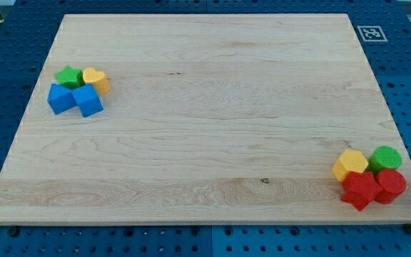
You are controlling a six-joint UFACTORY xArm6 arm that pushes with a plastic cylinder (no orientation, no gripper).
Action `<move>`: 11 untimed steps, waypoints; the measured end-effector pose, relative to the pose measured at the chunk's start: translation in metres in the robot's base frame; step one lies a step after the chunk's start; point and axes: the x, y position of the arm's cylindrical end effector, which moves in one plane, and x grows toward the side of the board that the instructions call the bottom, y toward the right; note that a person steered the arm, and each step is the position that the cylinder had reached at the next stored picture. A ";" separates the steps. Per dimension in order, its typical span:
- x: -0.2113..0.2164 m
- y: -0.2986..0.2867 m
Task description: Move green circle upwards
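The green circle (385,158) lies near the board's bottom right corner. It touches a yellow hexagon (350,164) on its left and a red circle (390,185) below it. A red star (359,190) sits left of the red circle, under the yellow hexagon. My tip does not show in the camera view, and neither does the rod.
At the view's left a second cluster holds a green star (68,76), a yellow heart (95,80) and two blue blocks (61,98) (87,101). The wooden board (205,121) lies on a blue perforated table. A black and white marker (371,33) sits at the top right.
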 end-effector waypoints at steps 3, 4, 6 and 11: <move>-0.024 0.002; -0.043 -0.001; -0.059 -0.053; -0.091 -0.099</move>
